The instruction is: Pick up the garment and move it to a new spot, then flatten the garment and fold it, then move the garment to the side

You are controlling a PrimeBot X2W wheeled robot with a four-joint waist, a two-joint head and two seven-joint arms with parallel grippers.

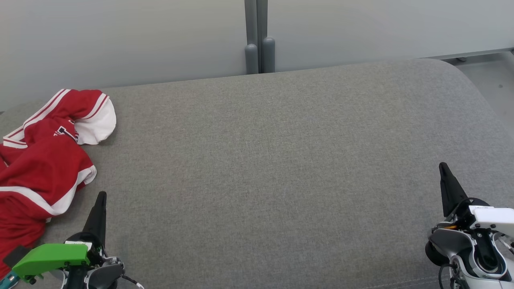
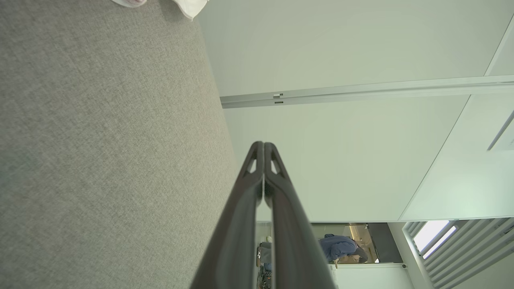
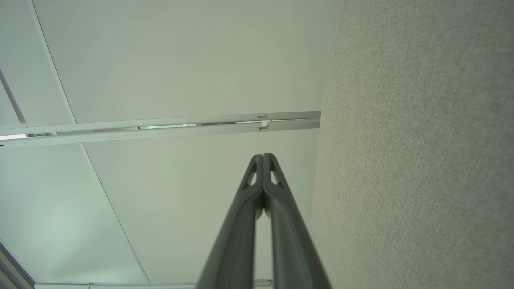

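Grippers: both pressed fully together, fingertips meeting, nothing pinched between them.

Left gripper [image 1: 101, 197] sits at the near-left corner of the desk [image 1: 261, 160], with its dark fingers pointing toward the far edge and a green housing [image 1: 52, 255] behind them. The tip is near the garment but apart from it, with a strip of bare grey fabric between. In the left wrist view the two fingers [image 2: 251, 188] run flush against each other up to the tip, alongside the desk surface. Can't tell whether they touch the desk.

Right gripper [image 1: 443, 167] is at the near-right corner, also pointing to the far edge, with a white housing [image 1: 494, 216] behind it. It is well apart from the garment, the whole width of the desk between them. Right wrist view shows the same: tips together, grey fabric alongside, pale wall ahead.

Garment [image 1: 40, 168]: red with white stripes and white lining, crumpled in a heap at the left edge of the desk. It runs from mid-depth toward the near-left corner and out of the picture on the left. A dark print shows partly in a fold, not readable. Two white bits of it show at the top of the left wrist view.

Nothing else lies on the desk surface between the grippers and the garment.

Pale wall panels [image 1: 120, 36] stand behind the far edge, with two grey posts [image 1: 260, 52] at their joint. Floor [image 1: 488, 84] shows past the far-right corner. In the left wrist view a person [image 2: 339, 249] in a blue top is far off through an opening, next to a slatted window [image 2: 435, 237].
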